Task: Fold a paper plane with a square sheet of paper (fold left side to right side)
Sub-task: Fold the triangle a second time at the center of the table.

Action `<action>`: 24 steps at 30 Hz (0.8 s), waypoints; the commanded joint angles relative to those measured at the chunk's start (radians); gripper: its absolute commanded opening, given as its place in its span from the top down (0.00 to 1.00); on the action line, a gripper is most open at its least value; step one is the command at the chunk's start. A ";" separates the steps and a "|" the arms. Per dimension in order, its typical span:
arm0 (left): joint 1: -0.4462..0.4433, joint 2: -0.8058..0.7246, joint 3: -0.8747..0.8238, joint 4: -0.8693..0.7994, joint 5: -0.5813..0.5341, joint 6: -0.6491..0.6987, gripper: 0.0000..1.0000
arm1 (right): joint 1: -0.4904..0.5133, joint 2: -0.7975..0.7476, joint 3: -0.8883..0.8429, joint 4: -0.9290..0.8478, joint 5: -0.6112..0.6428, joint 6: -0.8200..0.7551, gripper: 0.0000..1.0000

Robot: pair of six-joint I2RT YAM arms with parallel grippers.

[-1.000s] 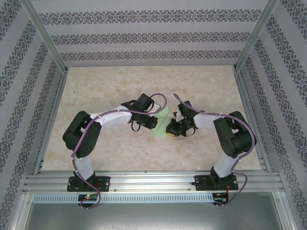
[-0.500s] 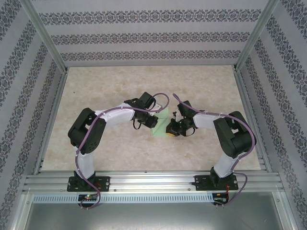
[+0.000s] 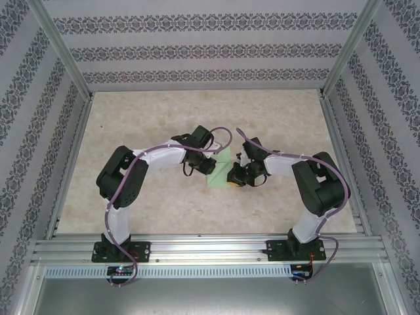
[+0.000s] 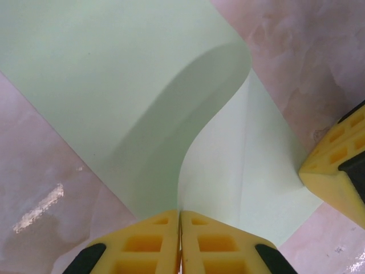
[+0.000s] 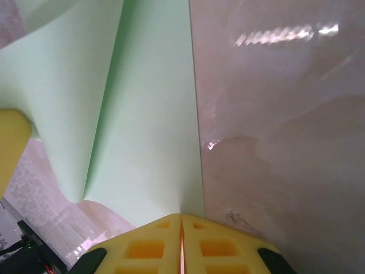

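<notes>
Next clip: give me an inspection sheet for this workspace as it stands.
Surface: table, beige marbled top, glossy.
Job's things: sheet of paper, pale green, one side lifted and curling over the flat part; not yet a plane.
Clutter: nothing seen.
Grippers: left gripper shut on the sheet's lifted edge; right gripper shut on another edge.
Cables: purple cable running along each arm.
Surroundings: patterned walls, aluminium frame.

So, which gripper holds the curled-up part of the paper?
The left gripper: it pinches the sheet of paper where it curls up; the right gripper meets a flat edge.
</notes>
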 commanded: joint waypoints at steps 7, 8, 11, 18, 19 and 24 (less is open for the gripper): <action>0.012 0.038 0.049 -0.006 -0.009 0.016 0.89 | 0.013 0.033 -0.005 -0.063 0.058 -0.017 0.90; 0.012 0.043 0.051 -0.006 -0.008 0.017 0.89 | 0.013 0.033 -0.005 -0.062 0.058 -0.017 0.90; 0.012 0.049 0.051 -0.006 -0.007 0.016 0.89 | 0.013 0.033 -0.006 -0.061 0.058 -0.020 0.90; 0.011 0.054 0.046 -0.006 -0.014 0.015 0.89 | 0.013 0.034 -0.005 -0.064 0.060 -0.019 0.90; 0.012 0.054 0.046 -0.007 -0.018 0.014 0.89 | 0.013 0.034 -0.004 -0.063 0.060 -0.019 0.90; 0.012 0.055 0.041 -0.012 -0.025 0.014 0.89 | 0.013 0.035 -0.005 -0.064 0.060 -0.019 0.90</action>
